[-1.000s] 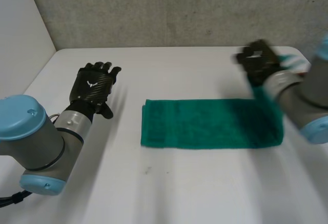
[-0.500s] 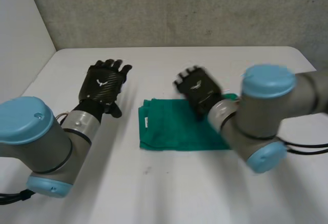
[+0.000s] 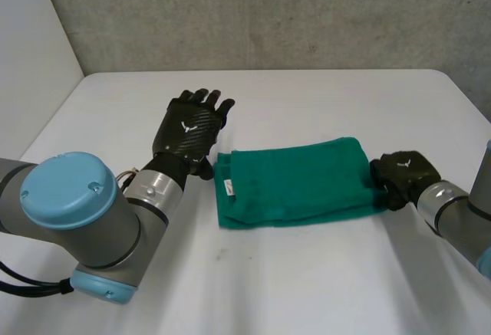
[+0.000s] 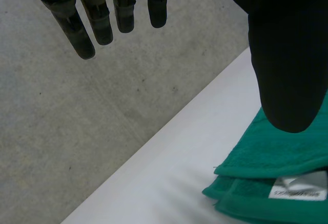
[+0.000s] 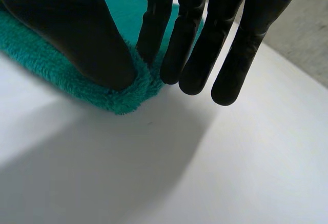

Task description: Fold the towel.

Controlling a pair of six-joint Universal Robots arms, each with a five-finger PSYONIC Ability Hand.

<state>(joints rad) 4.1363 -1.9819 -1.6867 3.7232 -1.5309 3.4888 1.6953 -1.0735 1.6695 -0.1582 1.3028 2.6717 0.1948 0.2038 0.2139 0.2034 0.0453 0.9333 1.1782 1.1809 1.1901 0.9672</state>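
Observation:
The green towel (image 3: 295, 180) lies folded in layers at the middle of the white table (image 3: 307, 274), a white label (image 3: 229, 188) near its left end. My left hand (image 3: 188, 132) rests open just beyond that left end, fingers straight (image 4: 102, 19), with the thumb (image 4: 287, 55) above the towel's layered corner (image 4: 266, 178). My right hand (image 3: 403, 175) is at the towel's right end. In the right wrist view its thumb (image 5: 77, 34) and one finger (image 5: 154, 24) pinch the towel's fluffy edge (image 5: 120, 96); the other fingers hang straight beside it.
A grey wall (image 3: 268, 13) runs behind the table's far edge, and a white panel (image 3: 31, 44) stands at the far left. Bare tabletop lies in front of the towel and to its right.
My right hand swung from the far right over the towel and now sits at its right end, pinching it. The towel looks shorter. My left hand moved toward the towel's left end.

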